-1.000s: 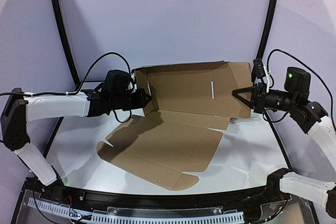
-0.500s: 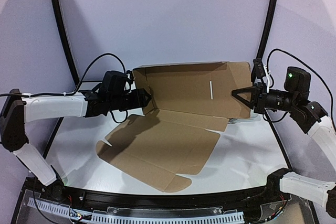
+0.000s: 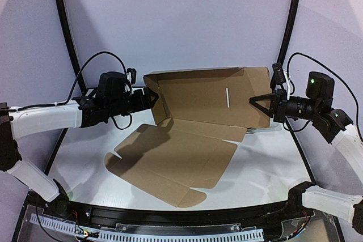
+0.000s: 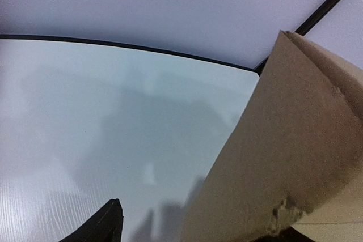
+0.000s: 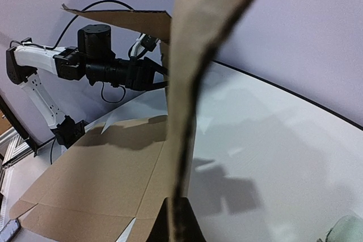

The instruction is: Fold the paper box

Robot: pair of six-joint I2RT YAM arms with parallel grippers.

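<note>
From above, we saw the paper box (image 3: 198, 97) on the table (image 3: 266, 162), back wall upright and front panel flat, between the left gripper (image 3: 151, 96) and the right gripper (image 3: 253, 101). The left wrist view showed us its fingers (image 4: 108, 222) spread wide, gripping nothing, with cardboard beside one. The right wrist view showed us that gripper's jaws pinched on the side wall's edge.

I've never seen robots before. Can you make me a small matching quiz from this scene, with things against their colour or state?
Things:
1. paper box
2. left gripper
3. right gripper
4. table

States:
a. white
b. clamped on the cardboard's right end
c. brown, back part standing up
d. open, holding nothing

Pairs: 1-c, 2-d, 3-b, 4-a.
</note>
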